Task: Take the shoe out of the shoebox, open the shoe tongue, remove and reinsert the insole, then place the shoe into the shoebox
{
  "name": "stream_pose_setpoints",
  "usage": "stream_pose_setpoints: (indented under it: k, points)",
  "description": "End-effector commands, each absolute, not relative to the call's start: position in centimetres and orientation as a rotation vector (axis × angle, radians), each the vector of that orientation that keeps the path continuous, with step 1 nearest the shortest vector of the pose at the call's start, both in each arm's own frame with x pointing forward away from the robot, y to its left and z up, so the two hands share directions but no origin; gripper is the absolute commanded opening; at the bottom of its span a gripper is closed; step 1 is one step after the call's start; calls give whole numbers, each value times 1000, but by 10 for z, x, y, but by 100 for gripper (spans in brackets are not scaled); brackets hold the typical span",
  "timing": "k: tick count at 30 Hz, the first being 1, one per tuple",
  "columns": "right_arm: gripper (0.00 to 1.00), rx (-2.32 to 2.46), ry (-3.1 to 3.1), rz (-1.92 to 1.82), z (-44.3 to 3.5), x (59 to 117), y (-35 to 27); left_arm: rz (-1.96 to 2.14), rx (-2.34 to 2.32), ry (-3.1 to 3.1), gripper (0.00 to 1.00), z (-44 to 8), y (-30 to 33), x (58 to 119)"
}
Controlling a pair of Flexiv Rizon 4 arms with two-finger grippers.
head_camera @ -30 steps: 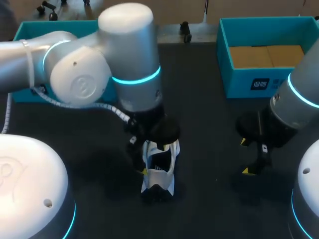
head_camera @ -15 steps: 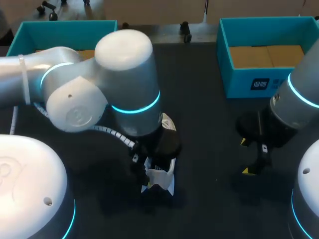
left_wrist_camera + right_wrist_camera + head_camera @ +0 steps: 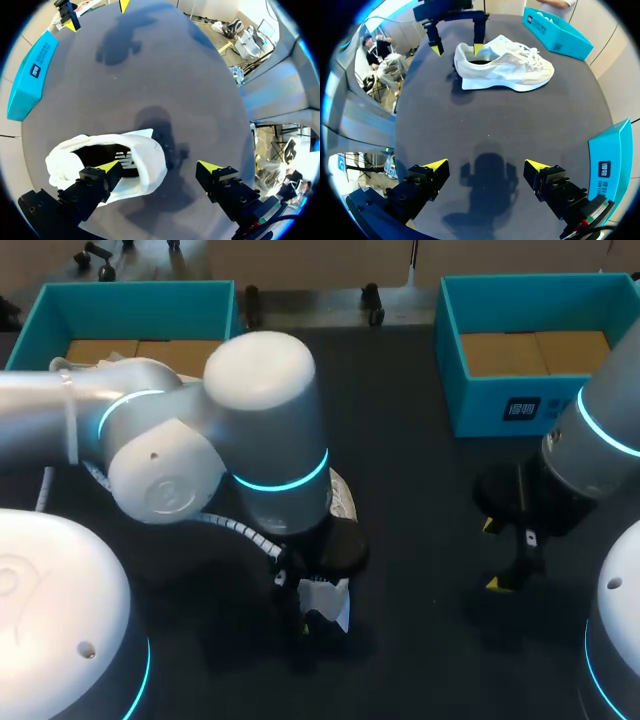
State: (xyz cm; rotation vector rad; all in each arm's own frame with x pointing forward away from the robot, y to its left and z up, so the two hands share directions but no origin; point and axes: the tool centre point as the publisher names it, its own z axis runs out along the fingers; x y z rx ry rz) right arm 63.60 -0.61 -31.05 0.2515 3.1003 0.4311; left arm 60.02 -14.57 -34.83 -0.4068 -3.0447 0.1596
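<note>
Writing: the right shoebox (image 3: 530, 340) carries a small dark label (image 3: 520, 408) with white signs on its near wall; the signs are too small to read. Pale marks inside the shoe's opening are also not readable.
Shoe, look: a low shoe (image 3: 505, 67), white to cream, with a thick pale sole, white laces (image 3: 532, 56) tied over the front and a dark inside.
Shoe, place: it stands upright on its sole on the dark table (image 3: 420, 490), outside both boxes and roughly between them. In the head view the left arm covers most of it.
Left gripper (image 3: 159, 169): its fingers stand wide apart over the heel end. One yellow tip is above the shoe's opening and the other is outside the shoe, apart from it, so the heel wall is below the gap between them, not clamped.
Right gripper (image 3: 486, 165): its fingers are spread wide with nothing between them. It hangs over bare table, well apart from the shoe and near the right shoebox.
Count, shoes: two, one on the table and one in the left shoebox, partly hidden by the arm.
Count, boxes: two teal ones, the left shoebox (image 3: 130, 310) and the right one, both at the far side of the table, each with a brown cardboard bottom showing.
Count, grippers: two, each with two yellow tips.
</note>
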Motion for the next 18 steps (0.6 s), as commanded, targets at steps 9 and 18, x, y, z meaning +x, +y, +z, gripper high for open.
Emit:
stream_pose_setpoints:
  k: [9, 18]
  points:
    - [100, 251, 3098, 431, -311, 635, -6, 142, -322, -3068, 100, -378, -154, 595]
    - [100, 251, 3098, 431, -311, 635, -6, 134, -273, -3100, 91, -386, -154, 592]
